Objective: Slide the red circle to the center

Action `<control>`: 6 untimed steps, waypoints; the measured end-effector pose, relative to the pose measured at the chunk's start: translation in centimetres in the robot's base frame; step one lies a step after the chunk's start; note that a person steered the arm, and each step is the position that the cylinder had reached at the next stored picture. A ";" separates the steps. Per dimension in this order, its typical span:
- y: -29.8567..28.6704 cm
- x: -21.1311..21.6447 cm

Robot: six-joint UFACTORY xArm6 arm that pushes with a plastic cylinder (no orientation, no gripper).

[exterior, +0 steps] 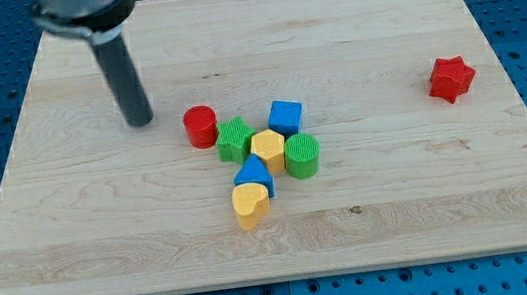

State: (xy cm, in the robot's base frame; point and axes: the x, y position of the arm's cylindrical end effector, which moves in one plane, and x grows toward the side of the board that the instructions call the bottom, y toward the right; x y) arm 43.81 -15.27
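Note:
The red circle [200, 126] is a short red cylinder on the wooden board [102, 228], left of the board's middle. It stands at the left end of a cluster of blocks and is next to the green star [234, 139]. My tip [139, 120] rests on the board to the left of the red circle, with a small gap between them. The dark rod rises from the tip toward the view's top left.
The cluster holds a blue cube [286, 116], a yellow hexagon [268, 151], a green cylinder [302, 155], a blue triangle [254, 177] and a yellow heart [249, 204]. A red star [451, 78] stands alone at the view's right.

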 end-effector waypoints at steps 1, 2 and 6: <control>1.0 1.3; 5.7 1.4; 8.4 3.7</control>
State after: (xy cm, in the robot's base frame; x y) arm 47.46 -6.85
